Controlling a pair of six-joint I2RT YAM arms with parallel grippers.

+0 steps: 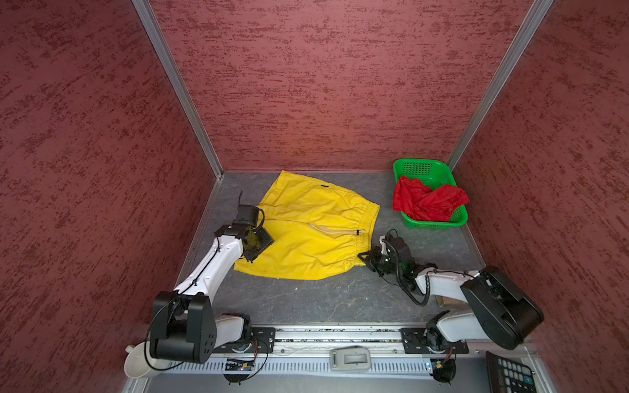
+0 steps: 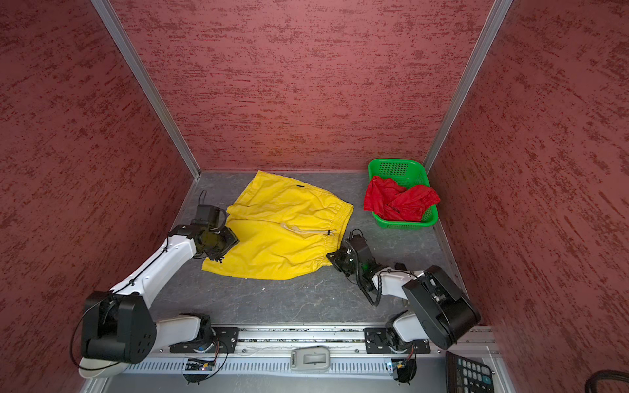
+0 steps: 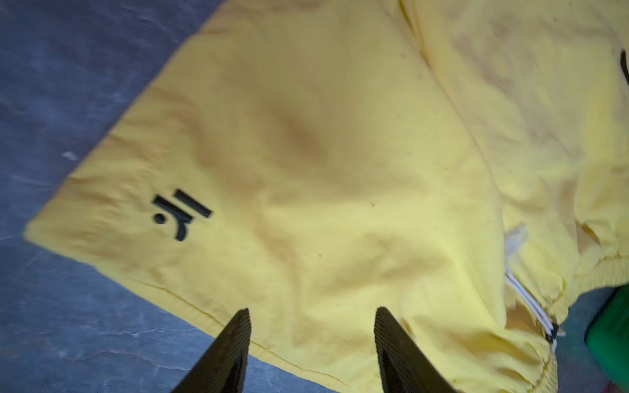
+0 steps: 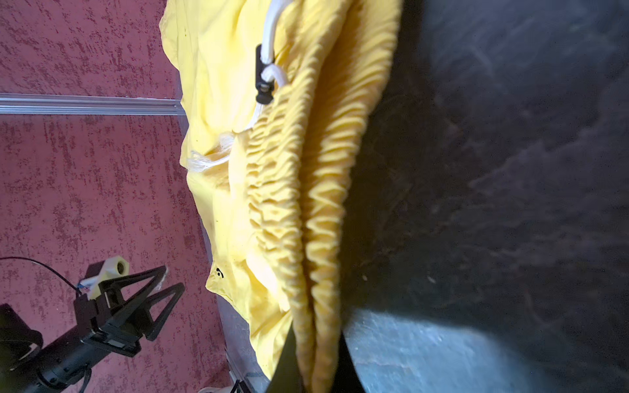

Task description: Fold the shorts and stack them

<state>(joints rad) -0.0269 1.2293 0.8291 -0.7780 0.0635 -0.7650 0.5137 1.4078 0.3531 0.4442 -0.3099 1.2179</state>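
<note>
Yellow shorts [image 1: 306, 234] lie spread flat across the middle of the surface [image 1: 340, 299]. We see them in both top views, legs toward the left wall and the gathered waistband [image 4: 306, 204] toward the right. A white drawcord [image 1: 332, 230] trails from the waistband over the front of the cloth. In the left wrist view we spot a small black logo [image 3: 180, 214] near a corner of one leg.

Now the right claw [image 4: 316, 371]: it is clamped on the near end of the waistband. The right wrist view shows both ruffled layers pinched between its fingers, low against the surface.

Over to the left claw [image 3: 311, 326]. Its fingers stand apart and grip nothing. It is moving fast above the near leg, in from the hem on the left edge of the shorts. Its tips are clear of the cloth.

Further out, the red shorts [image 1: 429, 200] sit crumpled in the green basket [image 1: 418, 166]. The basket is in the far right corner of the surface. The red cloth spills over the basket's rim on both sides, and it is well apart from the yellow pair.
</note>
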